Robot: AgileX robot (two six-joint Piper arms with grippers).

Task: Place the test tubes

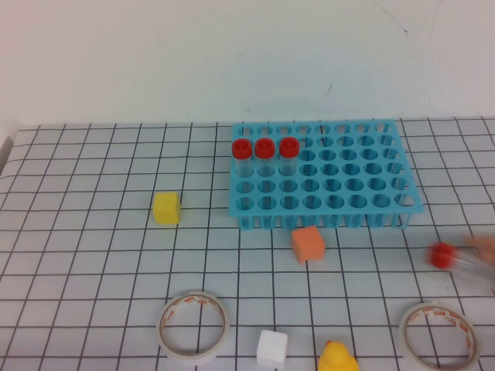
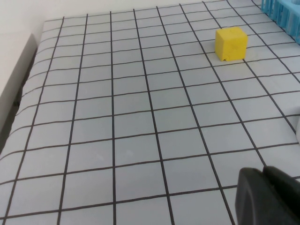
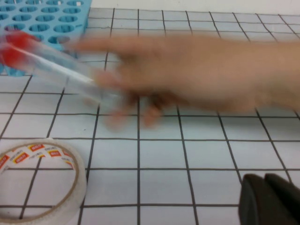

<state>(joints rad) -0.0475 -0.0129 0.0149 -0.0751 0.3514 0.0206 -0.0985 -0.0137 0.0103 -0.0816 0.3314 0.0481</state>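
Three tubes stand in rack near tabletop's far edge. Fourth tube at right edge, in a person's hand, unplaced. Left gripper near-left, right gripper near-right: both closed, empty.

Light: bright, even, soft | Shadows: faint and short | Blur: hand and test tube smeared by motion | Elsewhere: sharp

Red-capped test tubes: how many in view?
4. Three tubes stand side by side in the blue rack, back left; the fourth tube is off the rack at the table's right, in a person's hand. Both shut, the left gripper and right gripper hover at the near side.
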